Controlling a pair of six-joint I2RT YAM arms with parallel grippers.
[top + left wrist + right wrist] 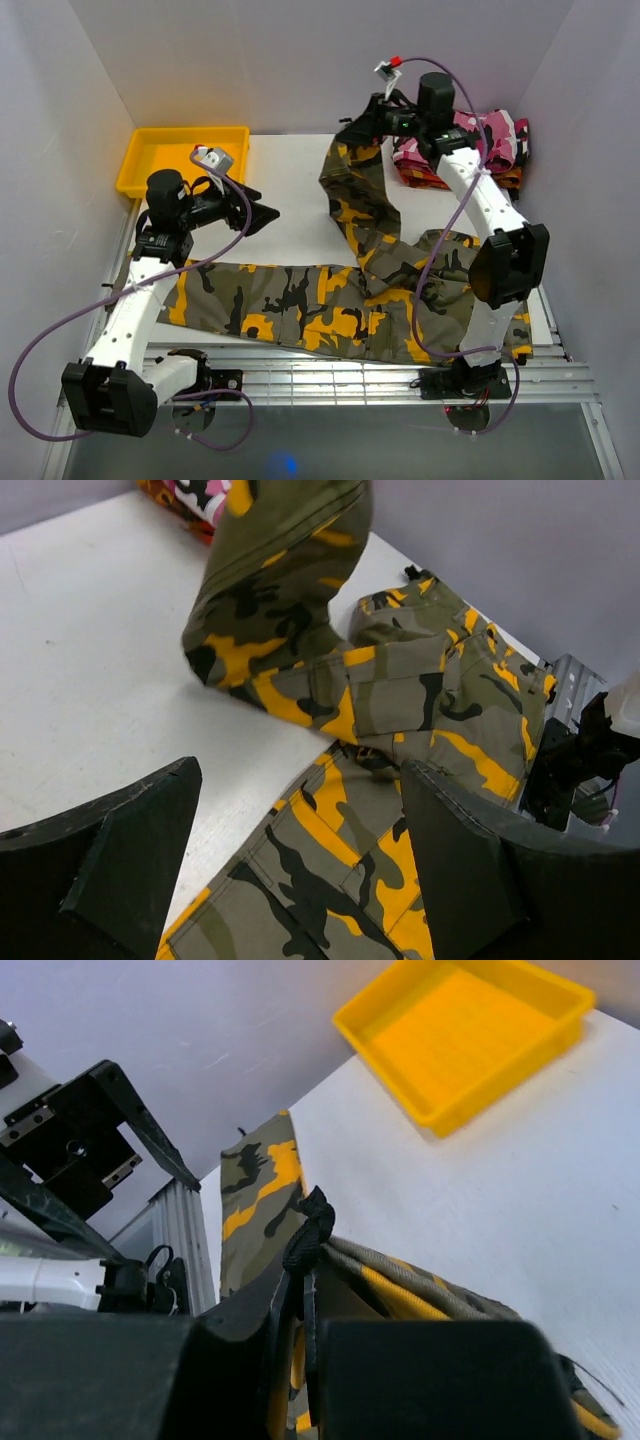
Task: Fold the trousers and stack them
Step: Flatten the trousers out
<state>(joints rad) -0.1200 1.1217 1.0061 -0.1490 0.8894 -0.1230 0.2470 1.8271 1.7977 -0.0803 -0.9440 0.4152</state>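
My right hand [362, 118] is clenched on a leg end of the long cargo trousers [330, 310] in olive, grey-brown, black and yellow-orange camouflage cloth. In its wrist view the two black fingers [420, 1380] are pressed together, with a fold of the cloth and a black cord pinched between them. That leg rises from the seat of the trousers and hangs lifted toward the far middle of the flat white worktop [290, 190]. The other leg lies flat along the near edge of the worktop, running out to the left.

My left hand [262, 215] is released, its jaws spread wide and nothing between them. It hovers over the bare worktop just beyond the flat leg.

Behind the right hand a pink, white and black camouflage garment [495, 135] lies folded on an orange-red garment [510, 178]. A shallow yellow plastic tray [180, 131] sits in the far left corner.
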